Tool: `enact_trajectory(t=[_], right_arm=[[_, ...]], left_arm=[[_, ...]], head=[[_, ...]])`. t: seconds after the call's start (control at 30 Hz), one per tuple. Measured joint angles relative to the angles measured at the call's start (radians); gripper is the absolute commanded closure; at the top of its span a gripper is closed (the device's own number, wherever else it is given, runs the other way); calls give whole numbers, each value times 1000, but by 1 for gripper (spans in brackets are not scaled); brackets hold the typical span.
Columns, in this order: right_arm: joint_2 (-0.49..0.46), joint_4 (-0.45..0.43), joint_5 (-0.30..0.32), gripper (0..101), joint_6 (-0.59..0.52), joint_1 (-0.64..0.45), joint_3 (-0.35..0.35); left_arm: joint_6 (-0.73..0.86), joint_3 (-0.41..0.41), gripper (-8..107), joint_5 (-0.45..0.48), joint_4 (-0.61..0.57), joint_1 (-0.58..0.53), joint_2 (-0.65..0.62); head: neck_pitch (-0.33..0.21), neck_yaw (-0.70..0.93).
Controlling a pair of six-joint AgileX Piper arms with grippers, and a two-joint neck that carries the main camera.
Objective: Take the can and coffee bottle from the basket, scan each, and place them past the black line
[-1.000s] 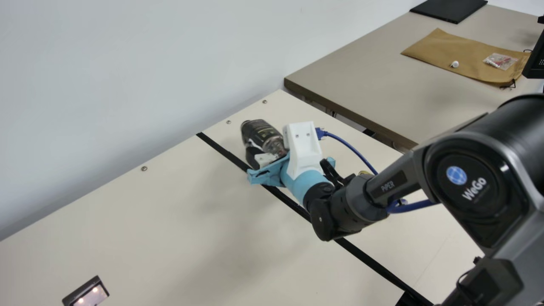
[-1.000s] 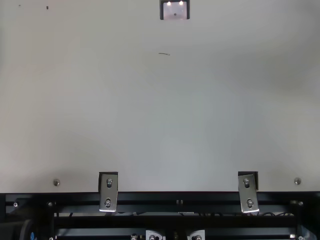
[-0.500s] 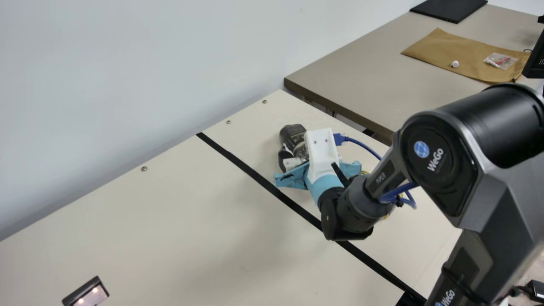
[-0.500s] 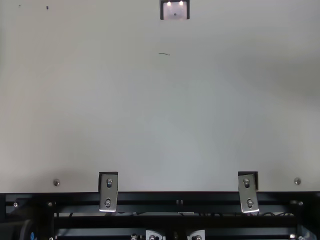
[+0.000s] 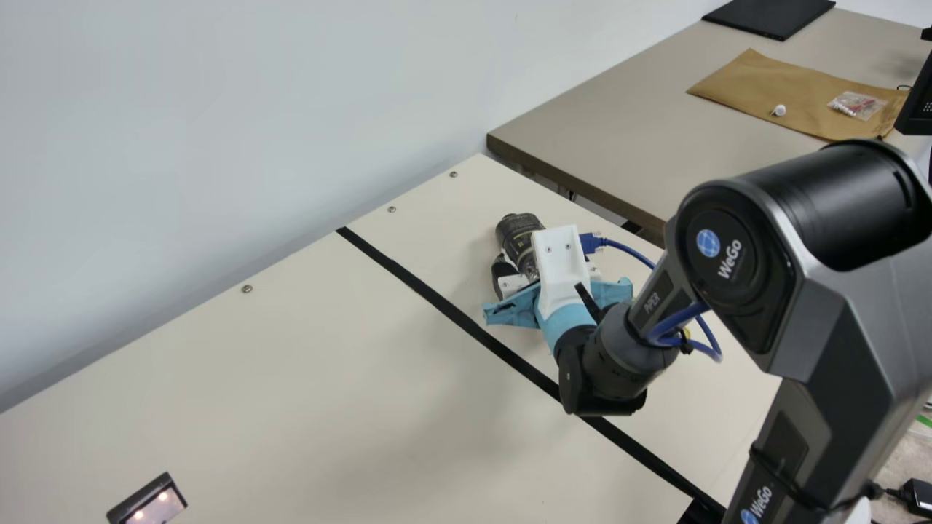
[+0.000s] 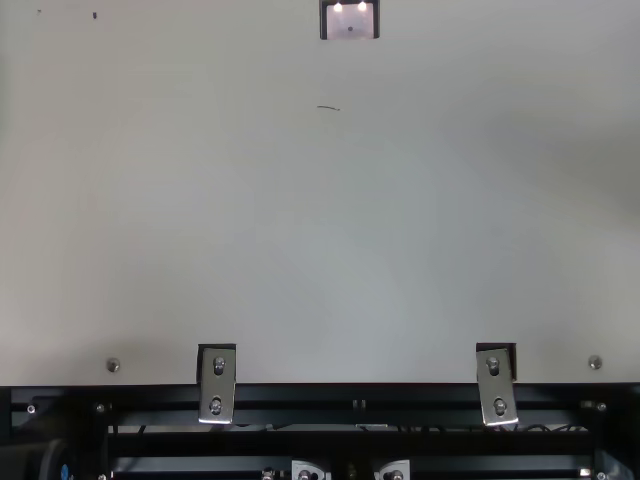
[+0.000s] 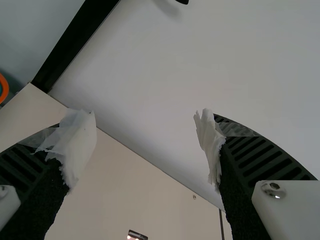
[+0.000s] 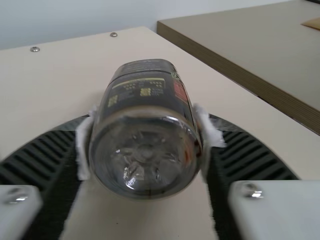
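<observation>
R gripper (image 8: 145,140), clamped on bottle (image 5: 518,236), has swung farther past line (image 5: 502,351) (L gripper (image 7: 145,147) agape). Prob. just lowering + release next for bottle.

Coffee bottle (image 8: 145,130) with its clear base toward the camera; ribbed fingers (image 8: 252,155) of the right end effector touching both sides, cream tabletop (image 8: 55,75) behind; two screws near its edge, grey-brown tabletop (image 8: 260,50) beyond.

Lettering on right arm (image 5: 732,255), coffee bottle (image 8: 145,92)
</observation>
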Motion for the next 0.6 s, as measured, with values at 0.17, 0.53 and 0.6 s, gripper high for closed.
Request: enact_trajectory(t=[0.17,0.53,0.6], right_arm=[[-5,10,0,0,-14,-1,3],[-66,28,9,0,-46,19,-3],[-92,37,32,0,-56,32,-16]], left_arm=[[0,0,9,0,0,0,0],[0,0,9,0,0,0,0],[0,0,9,0,0,0,0]], head=[[0,0],[0,0],[0,0]])
